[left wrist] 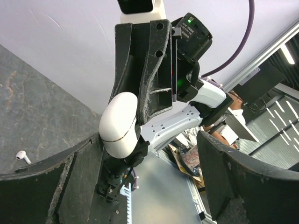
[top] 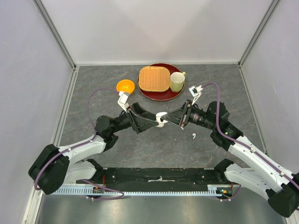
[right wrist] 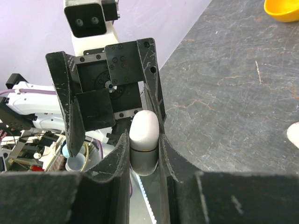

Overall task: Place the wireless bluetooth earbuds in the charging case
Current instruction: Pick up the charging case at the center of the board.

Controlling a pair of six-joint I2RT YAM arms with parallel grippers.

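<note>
Right gripper (right wrist: 143, 148) clamps the charging case (right wrist: 143, 127); left gripper (left wrist: 152, 165) gapes wide.

The case (right wrist: 144, 133) base is hidden in the right gripper (right wrist: 144, 140), the bowl (right wrist: 281, 9) is cut off at the edge, and the earbud (top: 194, 136) is too small for detail from above.

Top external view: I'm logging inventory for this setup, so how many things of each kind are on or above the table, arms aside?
orange bowl: 1
woven tray: 1
dark red plate: 1
mug: 1
white charging case: 1
earbud: 1 (no others visible)
other white object: 1
Total: 7
</note>
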